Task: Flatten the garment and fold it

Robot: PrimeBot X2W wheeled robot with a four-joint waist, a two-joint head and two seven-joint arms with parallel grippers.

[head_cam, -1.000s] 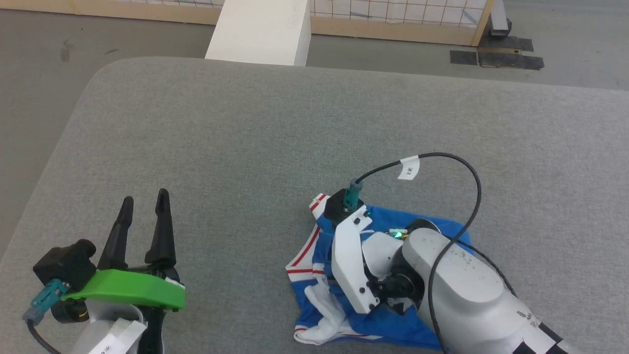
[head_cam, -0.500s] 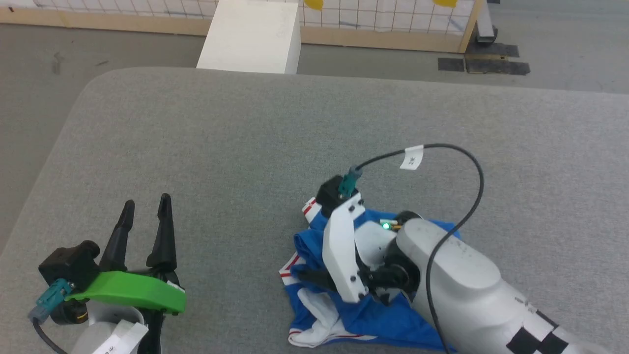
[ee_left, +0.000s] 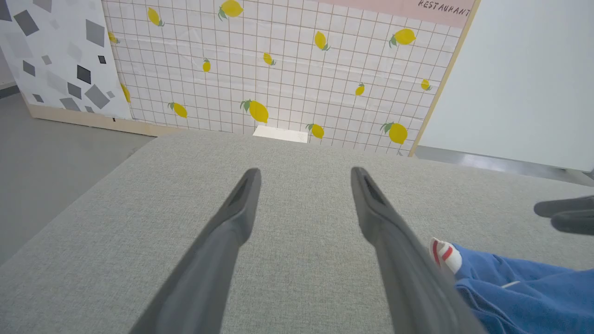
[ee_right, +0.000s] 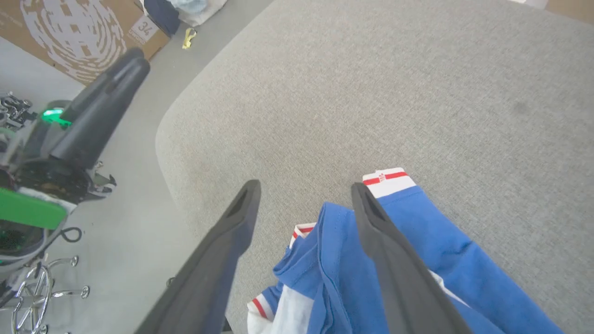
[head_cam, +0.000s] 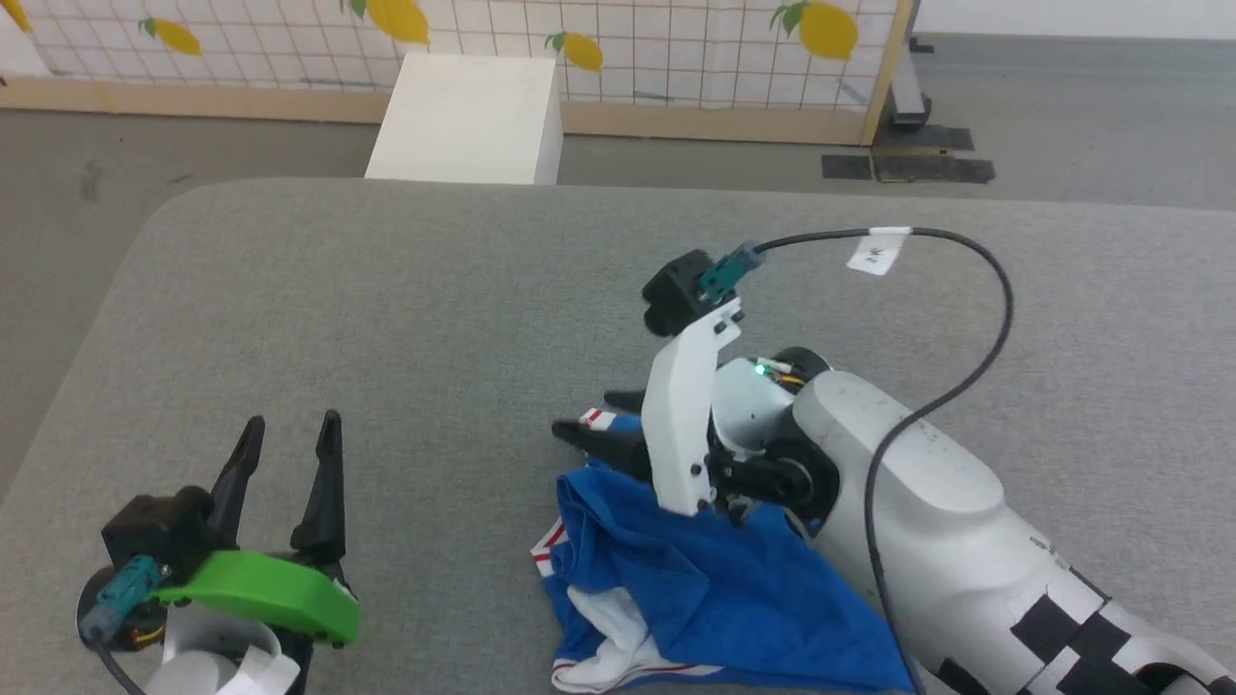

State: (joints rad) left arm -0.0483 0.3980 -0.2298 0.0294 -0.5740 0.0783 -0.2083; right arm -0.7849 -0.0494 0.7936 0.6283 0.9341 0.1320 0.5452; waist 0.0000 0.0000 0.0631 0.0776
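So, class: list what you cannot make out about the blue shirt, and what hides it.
- Head view: any print on the garment, lost in its folds.
- Head view: its right side, under the right arm; its near edge, out of frame.
- Left wrist view: most of it, past the right and bottom edges.
- Right wrist view: part, behind a finger of the right gripper.

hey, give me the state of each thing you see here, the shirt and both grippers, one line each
Garment: fairly flat on the grey table, partly folded over on itself, wrinkled at its left end.
Left gripper: open, empty, off to the side of the garment.
Right gripper: open, over the garment's edge, gripping nothing.
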